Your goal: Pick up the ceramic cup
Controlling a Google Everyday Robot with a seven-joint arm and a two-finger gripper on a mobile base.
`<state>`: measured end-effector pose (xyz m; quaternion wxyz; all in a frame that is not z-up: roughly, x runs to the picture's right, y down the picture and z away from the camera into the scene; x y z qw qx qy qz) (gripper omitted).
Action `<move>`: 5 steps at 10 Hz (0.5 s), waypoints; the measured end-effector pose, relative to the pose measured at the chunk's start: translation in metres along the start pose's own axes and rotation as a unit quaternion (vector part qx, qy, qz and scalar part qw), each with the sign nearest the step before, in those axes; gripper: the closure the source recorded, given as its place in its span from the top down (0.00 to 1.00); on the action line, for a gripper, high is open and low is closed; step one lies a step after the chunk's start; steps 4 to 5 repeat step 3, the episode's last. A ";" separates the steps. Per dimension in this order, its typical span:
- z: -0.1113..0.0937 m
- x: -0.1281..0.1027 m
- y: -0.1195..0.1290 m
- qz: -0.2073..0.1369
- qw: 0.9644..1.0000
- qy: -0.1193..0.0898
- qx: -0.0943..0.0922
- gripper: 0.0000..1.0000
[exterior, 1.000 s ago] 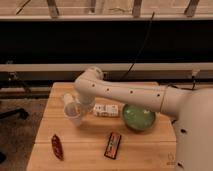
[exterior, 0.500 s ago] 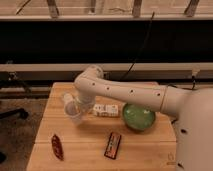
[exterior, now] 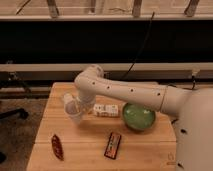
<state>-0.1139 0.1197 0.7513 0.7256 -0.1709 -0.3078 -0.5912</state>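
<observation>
The wooden table (exterior: 100, 150) fills the lower half of the room as I stand here, and across it stretches the robot's white arm (exterior: 130, 92), reaching from the right side over to the left part of the top. At its far end the gripper (exterior: 76, 106) points down and to the left, right at the pale ceramic cup (exterior: 71, 106). The cup sits at the very tip of the claw, on its left side, overlapping it from where I look, so nothing separates the two. It seems to lean, mouth up and to the left, though I would not swear to that. Whether the claw has closed on the cup or merely brackets it, I cannot tell.

To the claw's right, well past the wrist, lies the green bowl (exterior: 138, 116). Between bowl and claw, just beside the wrist, is a small white box (exterior: 106, 110). Below and to the right of the claw lies a dark snack bar (exterior: 113, 145), and below and a little left of it a red packet (exterior: 57, 147), both well apart from the cup.

My guess is that the coming lift hinges on the cup being truly seated at the claw's tip.
</observation>
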 end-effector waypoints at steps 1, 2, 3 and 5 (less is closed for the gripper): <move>0.000 0.001 0.000 0.000 1.000 0.000 0.000 0.00; -0.001 0.001 0.000 0.000 1.000 0.000 -0.001 0.00; -0.001 0.002 0.000 0.000 1.000 0.000 -0.001 0.00; -0.001 0.002 0.000 0.000 1.000 0.000 -0.001 0.00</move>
